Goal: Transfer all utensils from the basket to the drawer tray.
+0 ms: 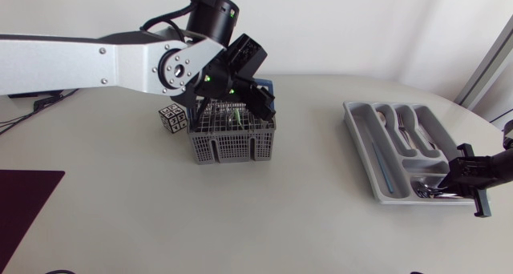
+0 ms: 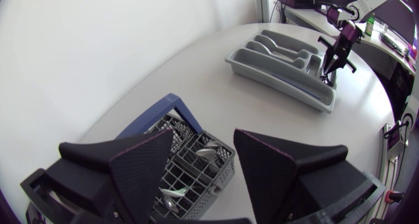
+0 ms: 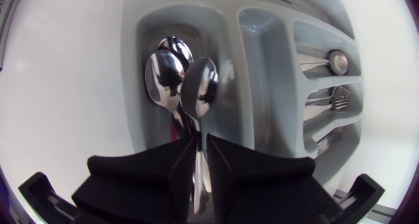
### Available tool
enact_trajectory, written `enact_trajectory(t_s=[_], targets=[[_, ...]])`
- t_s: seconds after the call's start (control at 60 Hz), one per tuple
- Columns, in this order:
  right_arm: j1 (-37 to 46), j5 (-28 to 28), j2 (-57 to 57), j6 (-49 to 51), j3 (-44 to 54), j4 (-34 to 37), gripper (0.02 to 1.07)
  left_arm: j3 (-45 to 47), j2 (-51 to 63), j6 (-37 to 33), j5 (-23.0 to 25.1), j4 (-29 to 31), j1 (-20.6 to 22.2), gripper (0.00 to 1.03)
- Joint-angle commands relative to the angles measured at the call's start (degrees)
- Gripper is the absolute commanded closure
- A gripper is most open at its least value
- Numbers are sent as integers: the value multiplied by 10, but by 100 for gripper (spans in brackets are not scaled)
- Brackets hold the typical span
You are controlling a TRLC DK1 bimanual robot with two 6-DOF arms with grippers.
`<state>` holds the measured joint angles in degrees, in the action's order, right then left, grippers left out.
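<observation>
Right end effector (image 3: 200,143) is pinching spoon (image 3: 200,86) over 3 o'clock tray (image 3: 234,73); left end effector (image 2: 204,135) is hovering wide open above basket (image 2: 196,166).

Bright, soft, even light fills all three views. The pale counter (image 1: 264,218) shows no hard glare, and the basket (image 1: 232,142) and the tray (image 1: 365,158) throw only faint, soft-edged shadows close around their bases. In the right wrist view the bowl of the spoon (image 3: 200,86) gripped in the right pincer (image 3: 198,152) carries white highlights and dark mirrored patches, the tray's walls bow outward toward the edges, and the matte black pincer takes almost no light.
</observation>
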<state>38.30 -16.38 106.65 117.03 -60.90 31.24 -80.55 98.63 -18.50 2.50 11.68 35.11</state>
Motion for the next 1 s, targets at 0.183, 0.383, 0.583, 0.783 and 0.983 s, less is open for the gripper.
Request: enact_trajectory(t_s=[0.183, 0.383, 0.583, 0.783, 0.983], targets=[[-19, -23, -89, -47, 32, 10, 52, 40, -37, -47, 13, -3, -13, 37], [-60, -49, -154, -101, 60, 35, 50, 60, -51, -129, 12, -10, -11, 37], [-133, -52, -188, -242, 67, 53, 37, -1, -25, -93, -29, 78, -28, 38], [-224, -81, -222, -370, 60, 81, 37, 25, -47, -69, -29, 80, -26, 38], [-354, -87, -261, -521, 52, 65, 37, 48, -60, -90, -29, 73, -21, 38]])
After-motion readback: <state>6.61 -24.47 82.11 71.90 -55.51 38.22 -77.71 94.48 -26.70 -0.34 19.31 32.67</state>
